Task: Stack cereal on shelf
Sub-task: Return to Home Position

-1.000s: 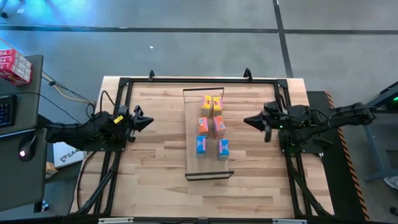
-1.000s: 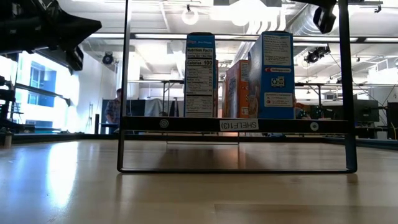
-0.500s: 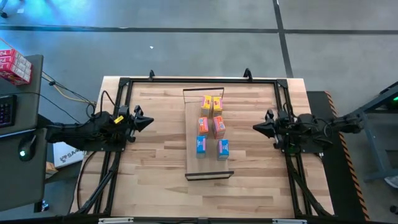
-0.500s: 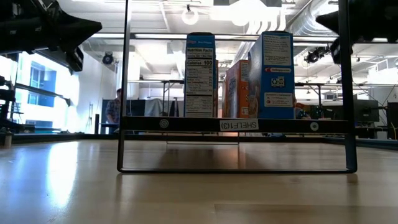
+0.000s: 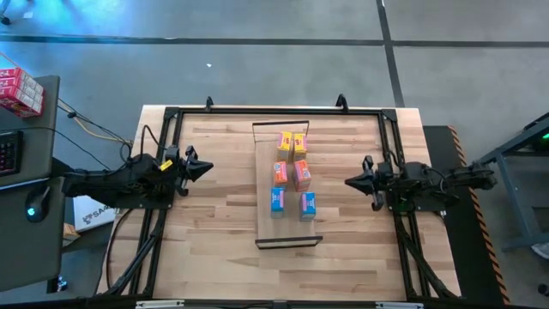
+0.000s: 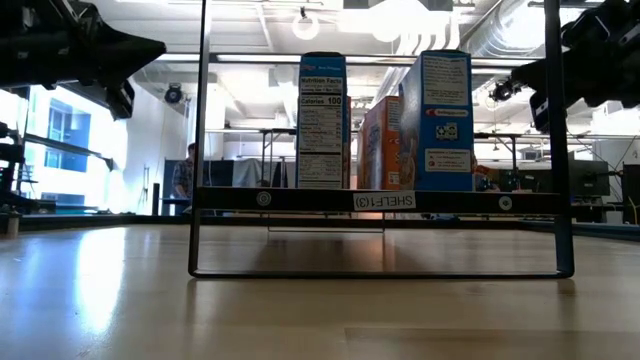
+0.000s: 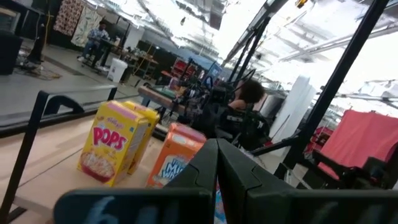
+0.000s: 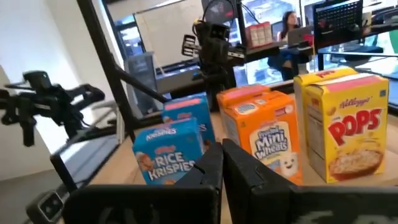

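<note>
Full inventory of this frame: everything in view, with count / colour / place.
yellow cereal boxes: 2, yellow, side by side at the shelf's far end
orange cereal boxes: 2, orange-pink, middle of the shelf
blue cereal boxes: 2, blue, toward the shelf's near end
shelf: 1, light wood with dark frame ends, table centre
table: 1, light plank wood, under the shelf
red-and-white boxes: a stack, count unclear, off the table at far left
person: at least 1, in the room beyond the table
left gripper: 1, dark, shut, over the table's left side, apart from the shelf
right gripper: 1, dark, shut, over the table's right side, apart from the shelf
</note>
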